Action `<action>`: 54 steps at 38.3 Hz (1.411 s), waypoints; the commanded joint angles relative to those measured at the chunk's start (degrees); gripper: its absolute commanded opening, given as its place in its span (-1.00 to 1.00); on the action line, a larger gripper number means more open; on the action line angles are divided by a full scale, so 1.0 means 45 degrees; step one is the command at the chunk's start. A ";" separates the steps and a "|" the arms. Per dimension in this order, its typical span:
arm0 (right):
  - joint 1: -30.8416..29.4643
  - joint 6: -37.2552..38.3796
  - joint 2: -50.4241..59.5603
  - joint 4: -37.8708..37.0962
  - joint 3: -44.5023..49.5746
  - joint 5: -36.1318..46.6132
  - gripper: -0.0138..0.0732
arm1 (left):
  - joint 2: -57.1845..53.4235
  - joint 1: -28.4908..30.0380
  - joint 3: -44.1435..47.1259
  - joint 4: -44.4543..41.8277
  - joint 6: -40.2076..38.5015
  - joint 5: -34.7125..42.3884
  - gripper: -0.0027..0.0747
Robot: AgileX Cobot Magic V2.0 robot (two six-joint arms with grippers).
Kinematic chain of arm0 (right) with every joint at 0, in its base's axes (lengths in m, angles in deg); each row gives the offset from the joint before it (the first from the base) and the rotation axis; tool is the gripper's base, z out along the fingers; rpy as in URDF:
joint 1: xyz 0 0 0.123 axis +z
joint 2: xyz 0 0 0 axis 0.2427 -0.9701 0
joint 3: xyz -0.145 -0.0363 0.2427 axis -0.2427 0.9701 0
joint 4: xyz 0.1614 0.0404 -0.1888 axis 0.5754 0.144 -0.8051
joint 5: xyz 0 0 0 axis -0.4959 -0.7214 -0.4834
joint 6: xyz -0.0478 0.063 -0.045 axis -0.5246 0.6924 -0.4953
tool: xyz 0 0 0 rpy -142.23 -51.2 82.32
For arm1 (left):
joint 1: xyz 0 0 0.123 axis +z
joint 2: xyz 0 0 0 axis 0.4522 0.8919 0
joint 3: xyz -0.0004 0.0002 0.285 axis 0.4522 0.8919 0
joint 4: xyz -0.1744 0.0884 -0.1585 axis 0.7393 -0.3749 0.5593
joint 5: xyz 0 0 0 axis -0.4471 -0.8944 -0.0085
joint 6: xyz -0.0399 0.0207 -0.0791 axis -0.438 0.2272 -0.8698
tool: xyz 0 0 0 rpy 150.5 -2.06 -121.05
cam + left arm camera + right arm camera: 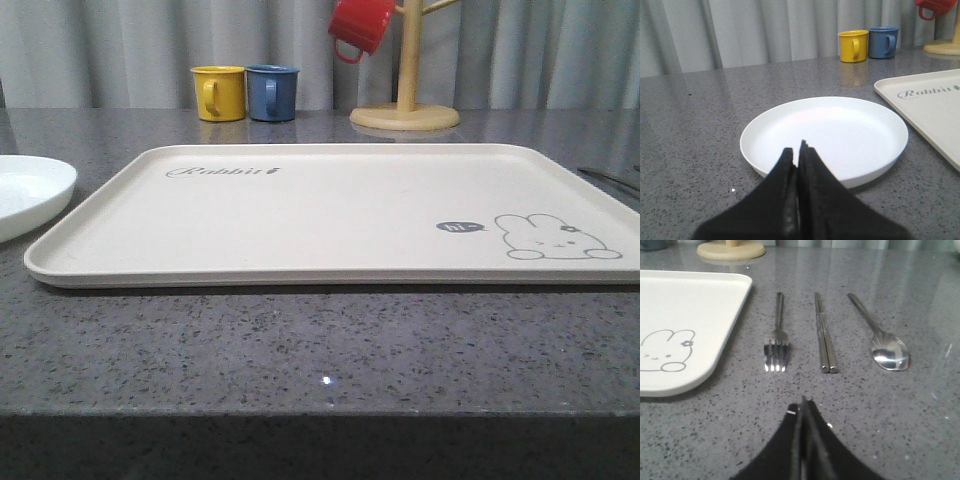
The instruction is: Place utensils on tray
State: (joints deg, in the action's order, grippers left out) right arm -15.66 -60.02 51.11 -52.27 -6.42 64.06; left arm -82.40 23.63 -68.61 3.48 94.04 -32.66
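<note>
We find the left gripper (800, 150) pressed shut above the white plate (840, 135) and the right gripper (803, 407) shut short of fork (776, 342), chopsticks (824, 337) and spoon (882, 342), all apparently beside the bare tray (330, 215), so opening comes first.

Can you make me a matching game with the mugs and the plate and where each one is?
Things:
1. red mug
2. yellow mug
3. white plate
4. fork

Places:
A. on the counter between the tray and the chopsticks
B. hanging on the wooden mug tree
C. on the counter, off the tray, right in front of the shut left end effector
D. standing next to the blue mug

Pairs: 1-B, 2-D, 3-C, 4-A
</note>
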 commanded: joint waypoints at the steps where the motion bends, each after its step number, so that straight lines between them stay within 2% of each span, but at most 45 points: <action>1: 0.0035 -0.0141 0.0225 0.0007 -0.0032 0.1005 -0.83 | -0.0272 -0.0078 0.0039 0.0029 -0.0075 0.1066 -0.98; 33: 0.0033 -0.0141 0.0225 0.0007 -0.0032 0.1005 -0.83 | -0.0272 -0.0078 0.0039 0.0029 -0.0075 0.1097 -0.98; 36: 0.0033 -0.0141 0.0225 0.0007 -0.0035 0.1259 -0.83 | -0.0272 -0.0078 0.0039 0.0029 -0.0075 0.1574 -0.98; 40: 0.0033 -0.0141 0.0225 0.0139 -0.0272 0.2024 -0.83 | -0.0272 -0.0078 -0.0014 0.0029 -0.0075 0.3254 -0.98; 43: 0.0033 -0.0141 0.0225 0.0139 -0.0923 0.2063 -0.83 | -0.0272 -0.0078 -0.0239 0.0029 -0.0075 0.4703 -0.98; 45: 0.0033 -0.0141 0.0225 0.0139 -0.1553 0.1946 -0.83 | -0.0272 -0.0078 -0.0645 0.0029 -0.0075 0.4919 -0.98; 50: 0.0019 -0.0141 -0.0002 0.0138 -0.3606 0.0793 -0.82 | 0.0197 -0.0078 -0.2440 0.0029 -0.0075 0.3602 -0.98; 54: 0.0019 -0.0141 -0.1728 0.0138 -0.6416 -0.2067 -0.82 | 0.1880 -0.0078 -0.4749 -0.0075 -0.0075 0.1006 -0.98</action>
State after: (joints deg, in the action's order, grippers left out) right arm -15.66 -60.02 48.25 -51.89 -28.03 56.83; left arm -79.13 23.63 -83.34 3.36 94.04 -25.37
